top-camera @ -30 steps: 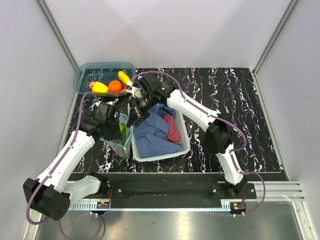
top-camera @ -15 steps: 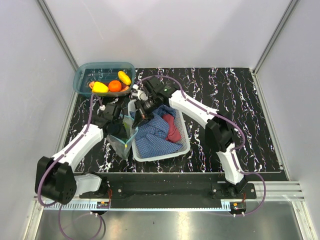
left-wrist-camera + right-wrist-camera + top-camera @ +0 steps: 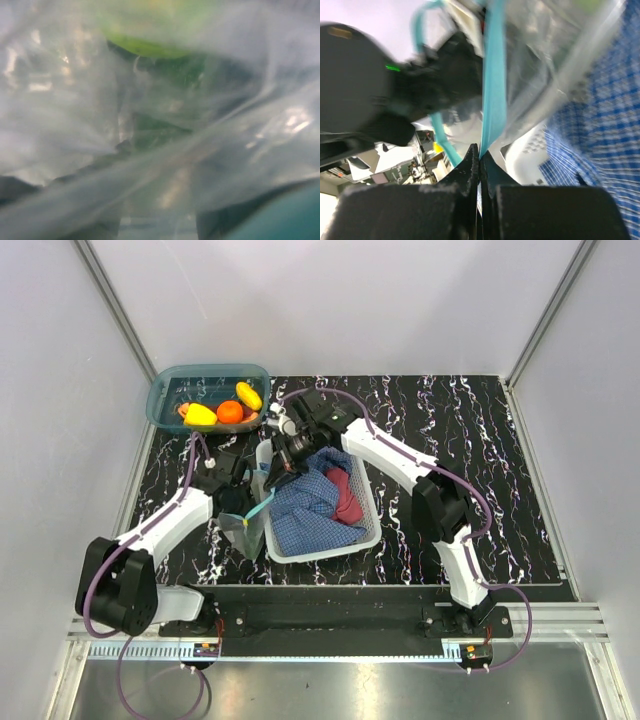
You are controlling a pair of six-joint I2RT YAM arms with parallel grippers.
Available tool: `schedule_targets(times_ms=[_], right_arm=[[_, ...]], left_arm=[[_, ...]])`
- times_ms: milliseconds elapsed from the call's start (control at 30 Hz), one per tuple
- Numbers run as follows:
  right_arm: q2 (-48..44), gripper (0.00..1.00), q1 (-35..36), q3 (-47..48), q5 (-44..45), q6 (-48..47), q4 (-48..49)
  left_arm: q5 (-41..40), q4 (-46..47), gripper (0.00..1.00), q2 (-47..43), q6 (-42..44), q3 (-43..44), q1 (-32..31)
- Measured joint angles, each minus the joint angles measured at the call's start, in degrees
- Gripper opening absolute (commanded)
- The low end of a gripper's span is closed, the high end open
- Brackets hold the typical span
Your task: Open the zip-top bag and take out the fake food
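The clear zip-top bag (image 3: 243, 530) stands between the left arm and the white basket. My right gripper (image 3: 272, 472) is shut on its teal-blue zip strip (image 3: 494, 85), which runs up from the closed fingertips (image 3: 479, 150). My left gripper (image 3: 235, 498) is pressed into the bag's other side. Its wrist view is filled by crinkly plastic (image 3: 75, 125), and its fingers are hidden. Through the plastic show a lime-green piece (image 3: 145, 42) and a dark green piece (image 3: 165, 132). More fake food, two yellow pieces (image 3: 200, 415) and an orange one (image 3: 230, 412), lies in the teal bin.
The rigid teal bin (image 3: 160, 390) sits at the back left. A white basket (image 3: 370, 525) with a blue checked cloth (image 3: 310, 505) and a red cloth (image 3: 343, 490) stands right of the bag, under the right arm. Grey walls stand on both sides.
My right gripper stayed shut and barely moved. My left gripper moved down and opened wider.
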Motion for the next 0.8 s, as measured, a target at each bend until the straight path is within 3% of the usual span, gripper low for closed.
schedule_targets(times_ms=[233, 333, 400, 467, 567, 600, 633, 800], right_arm=[[0.0, 0.0, 0.0, 4.3, -1.4, 2.7, 0.9], [0.0, 0.0, 0.0, 4.3, -1.4, 3.4, 0.8], [0.0, 0.0, 0.0, 4.3, -1.4, 3.7, 1.0], [0.0, 0.0, 0.0, 4.0, -1.4, 4.0, 1.3], [0.0, 0.0, 0.0, 3.3, -1.4, 4.3, 1.9], [0.0, 0.0, 0.0, 3.0, -1.4, 4.3, 2.0], [0.0, 0.0, 0.0, 2.7, -1.4, 4.4, 2.0], [-0.4, 0.0, 0.0, 0.8, -1.4, 4.4, 2.4]], left_arm=[[-0.3, 0.6, 0.52, -1.1, -0.7, -0.9, 0.0], [-0.3, 1.2, 0.59, 0.2, -0.9, -0.9, -0.1], [-0.3, 1.5, 0.69, 1.5, -0.8, -0.8, -0.2], [-0.3, 1.6, 0.69, 2.9, -0.5, -0.8, -0.4], [-0.6, 1.7, 0.6, 5.2, -0.6, -0.8, -0.9], [-0.6, 1.9, 0.54, 6.0, -0.6, -0.8, -1.0], [-0.7, 2.1, 0.42, 6.8, -0.5, -0.8, -1.2], [-0.9, 2.2, 0.2, 7.5, 0.3, -0.4, -1.4]])
